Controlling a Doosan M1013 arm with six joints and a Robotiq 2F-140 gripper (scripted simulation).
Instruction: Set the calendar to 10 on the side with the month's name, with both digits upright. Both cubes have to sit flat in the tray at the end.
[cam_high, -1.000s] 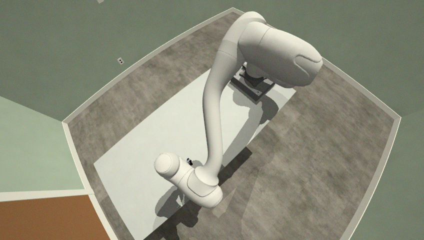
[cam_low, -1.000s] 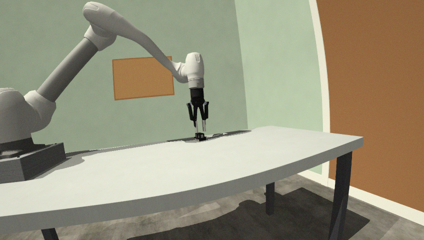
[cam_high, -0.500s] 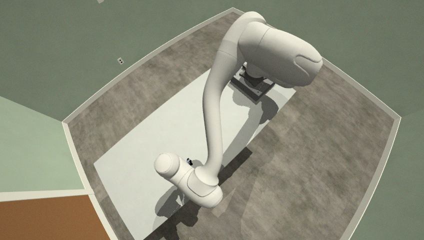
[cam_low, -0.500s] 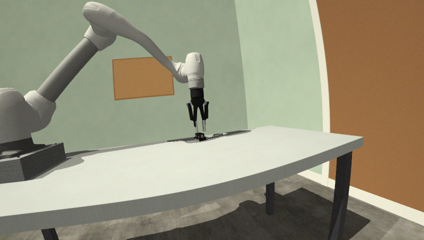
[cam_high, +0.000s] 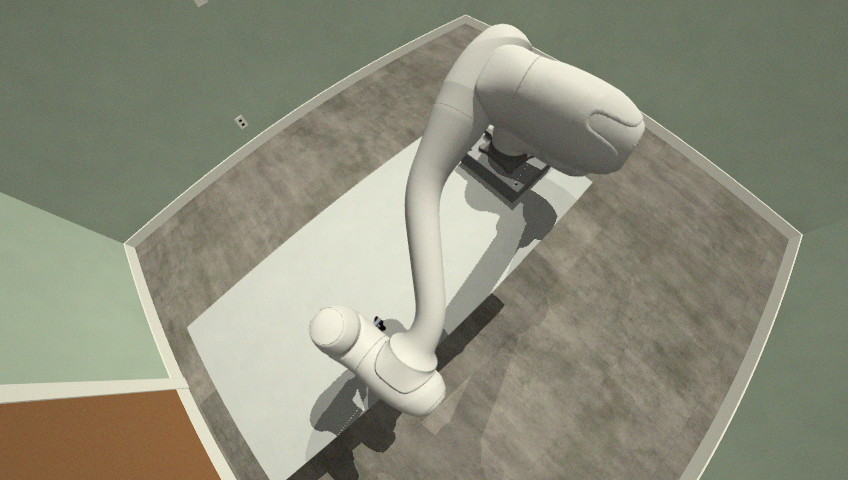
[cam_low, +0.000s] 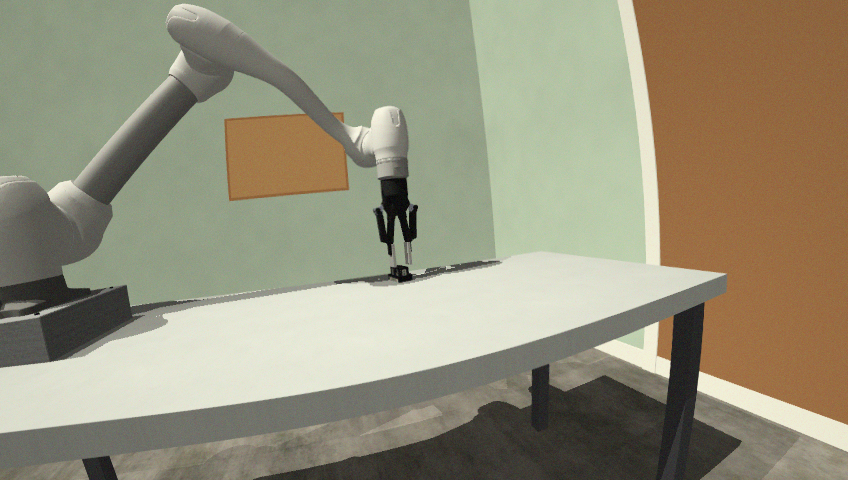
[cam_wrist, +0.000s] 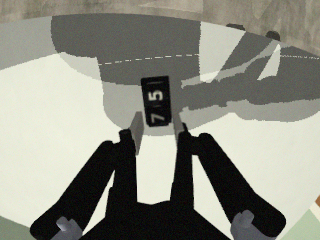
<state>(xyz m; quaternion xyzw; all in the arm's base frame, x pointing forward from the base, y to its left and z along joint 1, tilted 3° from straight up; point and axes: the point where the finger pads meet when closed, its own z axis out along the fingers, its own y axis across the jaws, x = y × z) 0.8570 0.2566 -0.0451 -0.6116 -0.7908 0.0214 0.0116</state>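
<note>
Hand (cam_low: 399, 259) above calendar (cam_wrist: 155, 102); table (cam_low: 357, 333) around open.
</note>
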